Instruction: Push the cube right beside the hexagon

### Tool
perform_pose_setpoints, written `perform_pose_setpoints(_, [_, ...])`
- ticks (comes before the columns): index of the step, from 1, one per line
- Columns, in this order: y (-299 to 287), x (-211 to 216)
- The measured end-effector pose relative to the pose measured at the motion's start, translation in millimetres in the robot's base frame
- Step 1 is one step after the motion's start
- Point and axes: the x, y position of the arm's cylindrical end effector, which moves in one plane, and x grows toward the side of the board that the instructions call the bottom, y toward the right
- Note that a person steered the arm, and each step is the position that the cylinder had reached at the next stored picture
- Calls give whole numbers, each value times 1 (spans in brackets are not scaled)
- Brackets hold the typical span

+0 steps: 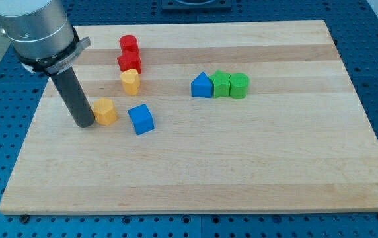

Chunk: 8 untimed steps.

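- Camera view shows our arm carrying no jaws at all, so there is no wide or narrow to report; it ends in a dark rod, and my tip point(84, 123) rests on the worktop point(255, 172).
- Just to the tip's right, touching it or nearly so, sits the orange hexagon point(106, 111).
- A little farther right of the tip lies the blue cube point(141, 119), apart from the hexagon by a small gap.
- Up and to the right of the tip stand the yellow block point(130, 82) and two red blocks point(129, 54).
- Well off to the tip's right sit a blue house-shaped block point(202, 86) and two green blocks point(231, 85).
- We judge the cube is not yet beside the hexagon, and the tip is on the wrong side.
- Next we should circle round to the cube's far right and push it leftward, without nudging the hexagon.
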Motion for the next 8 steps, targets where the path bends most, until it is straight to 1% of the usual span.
perform_pose_setpoints(1, [12,-3])
perform_pose_setpoints(2, [47,-23])
perform_pose_setpoints(3, [61,-24])
perform_pose_setpoints(4, [61,-24])
perform_pose_setpoints(5, [49,-5])
perform_pose_setpoints(6, [54,12])
perform_pose_setpoints(7, [125,36])
perform_pose_setpoints(8, [182,3])
